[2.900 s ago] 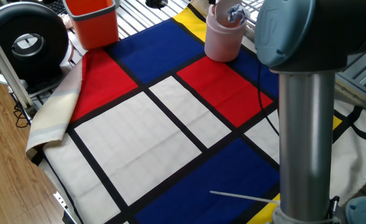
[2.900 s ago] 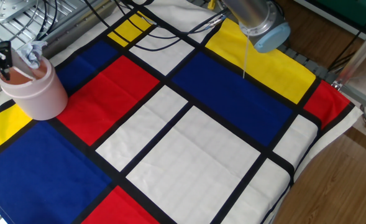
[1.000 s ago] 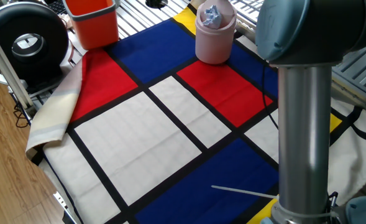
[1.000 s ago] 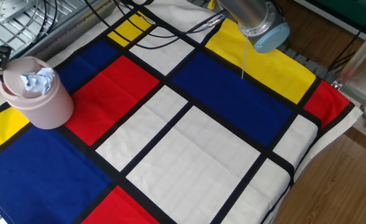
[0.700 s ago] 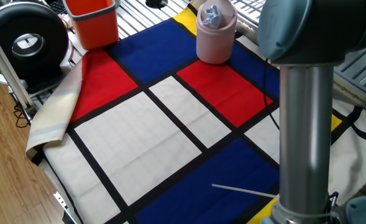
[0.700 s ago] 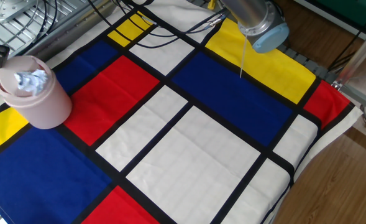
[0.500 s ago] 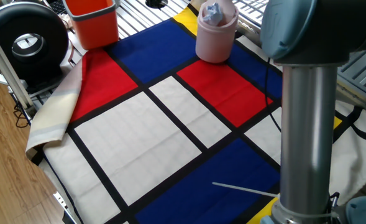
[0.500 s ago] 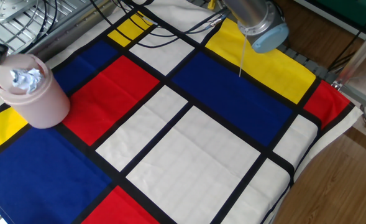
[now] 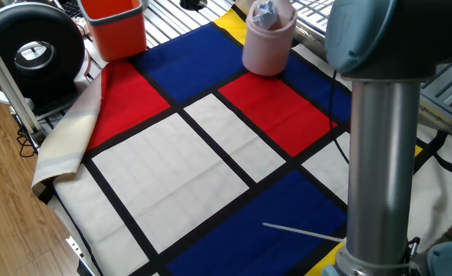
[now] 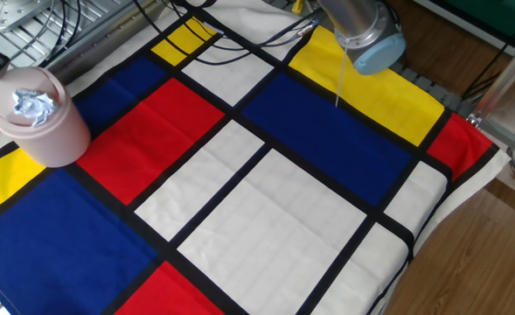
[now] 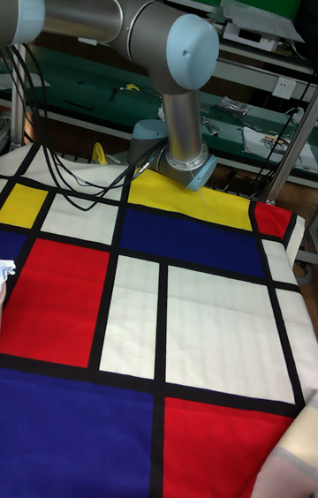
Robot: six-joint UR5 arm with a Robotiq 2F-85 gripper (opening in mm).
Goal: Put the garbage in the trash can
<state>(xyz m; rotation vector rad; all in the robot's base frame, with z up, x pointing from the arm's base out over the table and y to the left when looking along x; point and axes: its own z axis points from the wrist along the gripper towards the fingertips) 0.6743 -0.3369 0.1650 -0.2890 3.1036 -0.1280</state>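
Garbage (image 10: 31,105) sits on top of the trash can (image 10: 43,131), on its lid, not visibly dropped inside. Judged light, soft, crushable; take it across its crumpled middle. Gripper state cannot be told; only dark parts show beside the can

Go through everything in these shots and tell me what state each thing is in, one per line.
Garbage: crumpled, resting on top of the trash can, free of the claw.
Trash can: upright on the cloth, paper wad at its top.
Orange bin: upright, off the cloth.
Patterned cloth: spread flat, one corner folded over.
Claw: partly in view.
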